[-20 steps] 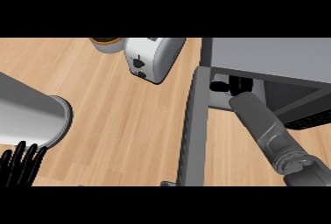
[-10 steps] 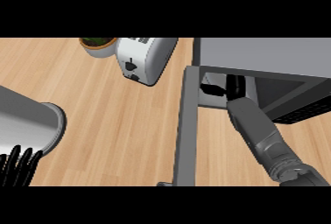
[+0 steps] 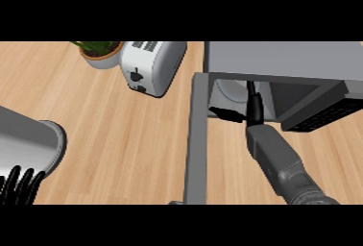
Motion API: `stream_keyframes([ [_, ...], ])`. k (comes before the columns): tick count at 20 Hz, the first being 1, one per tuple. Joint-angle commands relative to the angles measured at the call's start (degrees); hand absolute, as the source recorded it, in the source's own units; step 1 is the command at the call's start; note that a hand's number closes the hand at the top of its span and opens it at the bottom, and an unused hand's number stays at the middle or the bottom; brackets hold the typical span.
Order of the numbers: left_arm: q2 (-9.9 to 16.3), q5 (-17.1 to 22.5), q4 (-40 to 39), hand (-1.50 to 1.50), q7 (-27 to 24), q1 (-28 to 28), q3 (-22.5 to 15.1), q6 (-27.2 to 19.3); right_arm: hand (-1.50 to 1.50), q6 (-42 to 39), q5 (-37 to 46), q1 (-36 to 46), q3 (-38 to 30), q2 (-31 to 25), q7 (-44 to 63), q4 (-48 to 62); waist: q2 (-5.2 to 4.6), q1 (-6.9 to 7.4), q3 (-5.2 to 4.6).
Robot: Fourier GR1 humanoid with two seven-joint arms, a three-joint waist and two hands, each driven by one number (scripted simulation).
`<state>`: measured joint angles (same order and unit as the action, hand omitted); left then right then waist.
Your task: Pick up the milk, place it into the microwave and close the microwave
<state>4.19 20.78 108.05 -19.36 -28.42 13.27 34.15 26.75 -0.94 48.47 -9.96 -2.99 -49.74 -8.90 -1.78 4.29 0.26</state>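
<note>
- Head view: I'm drawing my right hand (image 3: 245, 113) back out of the microwave (image 3: 284, 62); whether its fingers are clamped, I cannot tell.
- The milk (image 3: 230, 91) is sitting inside, just beyond the fingers.
- The door (image 3: 197, 144) is hanging open, left of them.
- My left hand (image 3: 20, 185) is resting with fingers apart, far off.

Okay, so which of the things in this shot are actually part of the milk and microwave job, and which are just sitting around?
Part of the job:
- microwave
- its open door
- right hand, drawing back out of the microwave
- a pale thing inside, possibly the milk; I cannot tell

Just there:
- toaster
- potted plant
- grey cylinder
- left hand, resting at the lower left edge
</note>
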Motion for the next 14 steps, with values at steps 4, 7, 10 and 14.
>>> stream_keyframes([
  [4,-0.78,1.59,3.91,-1.50,1.50,-5.01,0.17,0.78,-1.50,-5.35,-1.38,-6.39,-1.81,1.03,-9.23,-0.22,0.91,-1.54,-0.09],
  [7,-0.51,0.69,0.69,-1.50,1.97,-2.15,0.71,0.30,-1.50,-8.53,-1.71,-8.60,-2.02,1.05,-11.22,-1.19,1.18,-2.67,-0.15],
  [10,-2.52,-1.65,3.88,-1.50,1.89,-5.63,-1.27,0.80,-1.50,-11.70,-1.75,-11.22,-1.17,2.89,-12.47,-2.13,1.56,-3.13,-0.19],
  [14,-2.52,-3.34,5.08,-1.50,2.22,-6.10,-2.43,1.48,-1.50,-18.26,-1.37,-15.02,-0.33,1.40,-13.15,-3.10,1.65,-3.47,-0.20],
])
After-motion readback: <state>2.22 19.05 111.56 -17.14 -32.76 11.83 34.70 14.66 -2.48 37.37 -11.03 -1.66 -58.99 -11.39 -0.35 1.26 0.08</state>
